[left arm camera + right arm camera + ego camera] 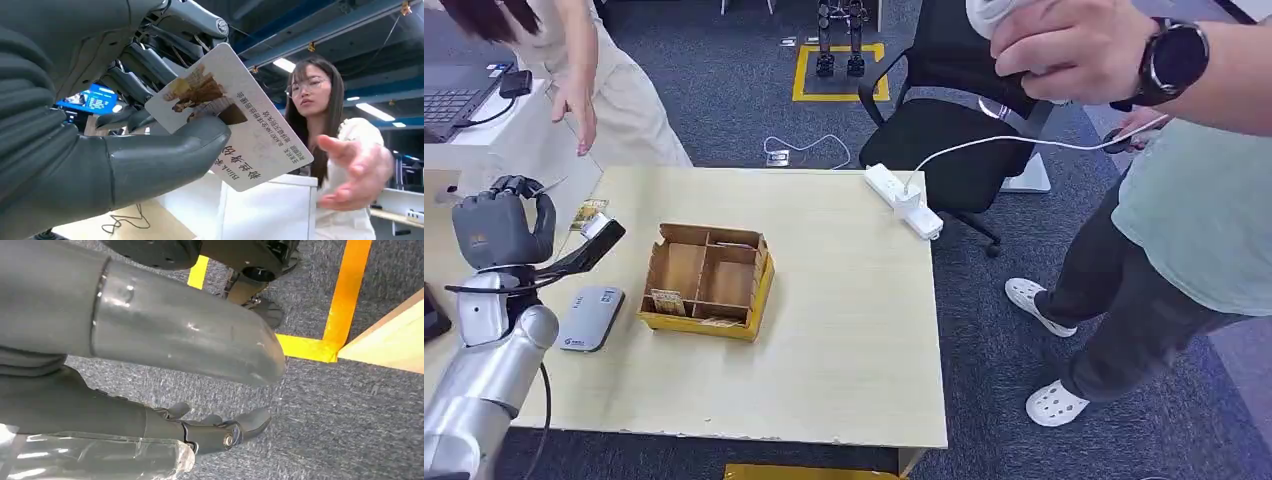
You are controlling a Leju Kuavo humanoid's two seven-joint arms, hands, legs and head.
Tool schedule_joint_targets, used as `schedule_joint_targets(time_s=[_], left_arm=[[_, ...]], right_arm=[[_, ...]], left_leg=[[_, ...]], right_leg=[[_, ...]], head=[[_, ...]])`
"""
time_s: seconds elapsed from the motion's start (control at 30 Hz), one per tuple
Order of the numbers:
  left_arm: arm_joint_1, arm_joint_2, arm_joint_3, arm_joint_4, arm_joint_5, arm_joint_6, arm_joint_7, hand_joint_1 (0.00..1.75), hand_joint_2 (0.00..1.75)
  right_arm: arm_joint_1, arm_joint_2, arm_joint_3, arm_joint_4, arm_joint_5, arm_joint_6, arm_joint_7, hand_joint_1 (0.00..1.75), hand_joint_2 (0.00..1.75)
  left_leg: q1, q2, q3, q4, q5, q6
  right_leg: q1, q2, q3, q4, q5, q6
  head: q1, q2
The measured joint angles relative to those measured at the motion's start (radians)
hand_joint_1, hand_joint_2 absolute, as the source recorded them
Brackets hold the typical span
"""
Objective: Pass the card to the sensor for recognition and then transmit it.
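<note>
a: how far along does this look?

b: the left robot hand pinches the card between thumb and fingers, raised over the left of the tabletop, above the card reader. a person's hand reaches toward it, so i'd judge the handover is what's left.

a: and the right robot hand?

b: it hangs by the floor, fingers loosely apart, holding nothing.

a: any writing?

b: the card has printed chinese lines, and i think "blink" among them.
</note>
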Motion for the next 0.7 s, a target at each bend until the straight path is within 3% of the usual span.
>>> schedule_joint_targets(time_s=[0.5, 0.7], left_arm=[[-0.051, -0.002, -0.001, 0.028, -0.019, 0.002, 0.023, 1.75, 1.75], [-0.061, -0.005, -0.001, 0.033, 0.003, 0.002, 0.000, 1.75, 1.75]], right_arm=[[-0.019, 0.000, 0.029, 0.020, -0.014, 0.000, -0.011, 0.00, 0.00], [-0.023, 0.000, 0.034, 0.025, -0.022, -0.002, -0.014, 0.00, 0.00]], left_leg=[[0.000, 0.000, 0.000, 0.000, 0.000, 0.000], [0.000, 0.000, 0.000, 0.000, 0.000, 0.000]], right_leg=[[0.000, 0.000, 0.000, 0.000, 0.000, 0.000], [0.000, 0.001, 0.000, 0.000, 0.000, 0.000]], head=[[0.000, 0.000], [0.000, 0.000]])
